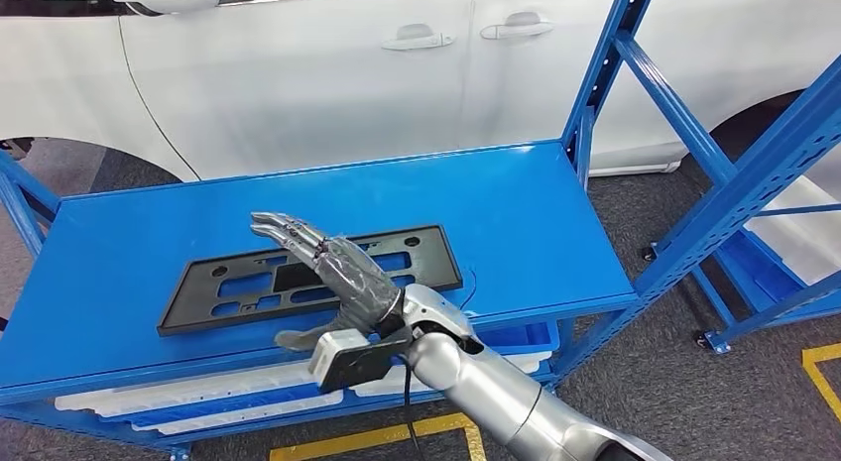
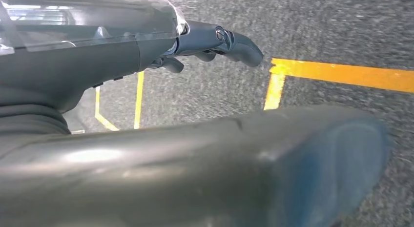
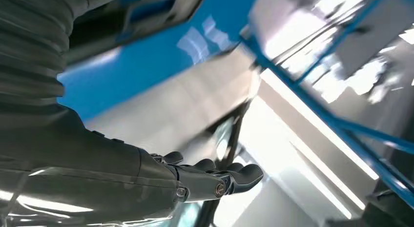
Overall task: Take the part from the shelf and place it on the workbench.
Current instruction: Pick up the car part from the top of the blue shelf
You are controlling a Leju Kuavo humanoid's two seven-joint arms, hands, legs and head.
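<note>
The black part (image 1: 312, 276), a flat slotted frame, lies on the blue shelf (image 1: 536, 213) with its long axis running side to side across the robot's front. The right hand (image 1: 332, 273) hovers over its middle, fingers stretched out and holding nothing, the thumb toward the near edge. The left hand (image 2: 146, 46) hangs over the floor, fingers loosely extended and empty, so the right is clearly the nearer one.
</note>
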